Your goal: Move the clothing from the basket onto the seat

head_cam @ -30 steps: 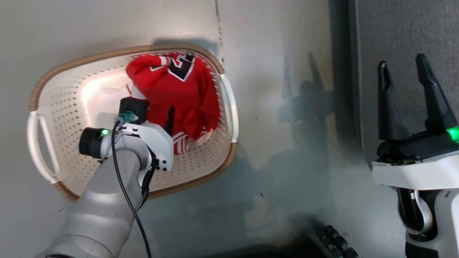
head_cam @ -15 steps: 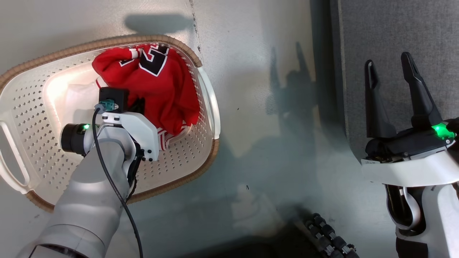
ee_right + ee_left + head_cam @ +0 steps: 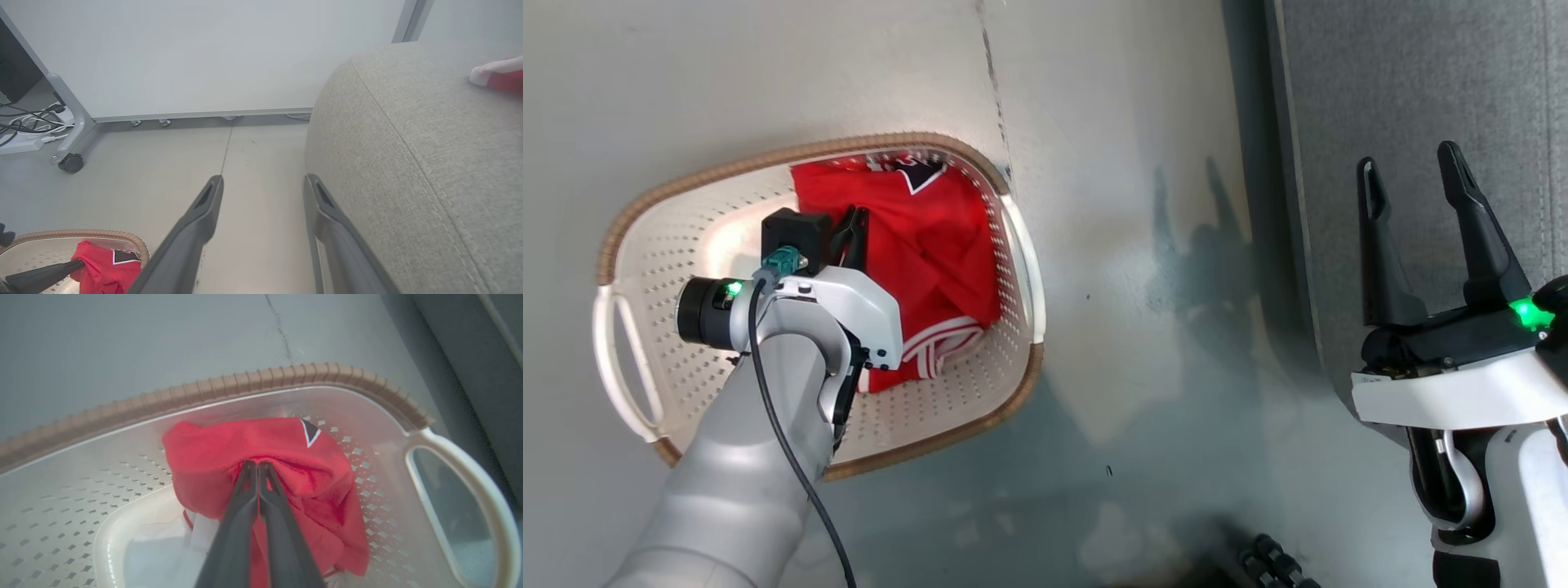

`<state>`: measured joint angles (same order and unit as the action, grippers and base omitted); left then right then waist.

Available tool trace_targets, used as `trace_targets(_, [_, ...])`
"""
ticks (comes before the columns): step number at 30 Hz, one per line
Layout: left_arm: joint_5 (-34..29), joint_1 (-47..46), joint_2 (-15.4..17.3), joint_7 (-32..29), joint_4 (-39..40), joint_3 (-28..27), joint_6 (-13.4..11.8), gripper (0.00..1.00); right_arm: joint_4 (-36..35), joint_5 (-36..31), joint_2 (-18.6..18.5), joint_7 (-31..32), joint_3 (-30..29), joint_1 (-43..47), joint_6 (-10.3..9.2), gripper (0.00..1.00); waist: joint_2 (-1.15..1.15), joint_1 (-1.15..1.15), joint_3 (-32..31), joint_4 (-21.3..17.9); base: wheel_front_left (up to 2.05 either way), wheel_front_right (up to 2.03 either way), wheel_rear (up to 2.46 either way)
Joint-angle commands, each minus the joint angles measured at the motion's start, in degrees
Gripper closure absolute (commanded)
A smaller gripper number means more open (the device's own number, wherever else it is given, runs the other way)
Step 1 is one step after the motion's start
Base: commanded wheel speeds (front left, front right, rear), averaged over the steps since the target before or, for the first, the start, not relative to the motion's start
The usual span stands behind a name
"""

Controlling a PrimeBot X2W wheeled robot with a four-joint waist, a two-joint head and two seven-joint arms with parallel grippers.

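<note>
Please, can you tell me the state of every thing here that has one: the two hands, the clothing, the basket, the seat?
left hand: shut on a fold of the clothing.
right hand: open, holding nothing.
clothing: crumpled, pinched, lying inside the basket.
basket: upright on the floor.
seat: a red and white fabric lies on it.

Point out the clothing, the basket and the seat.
clothing point(image 3: 931, 229), head view, middle of the red fabric.
basket point(image 3: 245, 384), left wrist view, its brown rim.
seat point(image 3: 408, 143), right wrist view, top of the grey cushion.
</note>
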<state>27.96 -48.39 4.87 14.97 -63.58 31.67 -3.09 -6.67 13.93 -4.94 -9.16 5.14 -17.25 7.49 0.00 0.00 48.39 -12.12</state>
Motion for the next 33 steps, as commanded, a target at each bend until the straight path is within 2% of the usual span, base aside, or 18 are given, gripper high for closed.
trace_targets(1, [-0.98, 1.94, 1.04, 0.24, 3.20, -0.93, -0.90, 1.00, -0.04, -0.22, -0.43, 0.04, -0.32, 0.38, 0.01, 0.00, 0.00, 0.00, -2.71, 1.46, 0.00, 0.00, 0.00])
trace_targets(7, [-5.08, 9.32, 2.11, 0.26, 17.11, -4.61, -3.51, 1.00, 0.05, -0.96, -0.81, 1.05, -0.68, 1.74, 0.01, 0.00, 0.00, 0.00, -7.88, 3.32, 0.00, 0.00, 0.00])
trace_targets(12, [-8.56, 14.22, 2.35, 0.26, 25.42, -6.30, -3.98, 1.00, 0.18, -1.39, -1.03, 2.05, -0.60, 2.63, 0.01, 0.00, 0.00, 0.00, -12.03, 4.43, 0.00, 0.00, 0.00])
trace_targets(22, [-13.15, 21.50, 2.91, 0.27, 40.51, -9.65, -3.30, 1.00, 0.95, -1.93, -1.09, 3.54, -0.22, 4.69, 0.01, 0.00, 0.00, 0.00, -19.46, 6.48, 0.00, 0.00, 0.00])
trace_targets(29, [-15.69, 26.00, 2.62, 0.28, 54.80, -12.64, -2.53, 1.00, 1.06, -2.61, -1.46, 4.99, -0.31, 6.94, 0.01, 0.00, 0.00, 0.00, -26.00, 8.56, 0.00, 0.00, 0.00])
trace_targets(33, [-16.56, 27.11, 2.74, 0.27, 58.41, -13.15, -1.94, 1.00, 1.12, -2.77, -1.54, 5.60, -0.14, 7.67, 0.01, 0.00, 0.00, 0.00, -28.46, 8.82, 0.00, 0.00, 0.00])
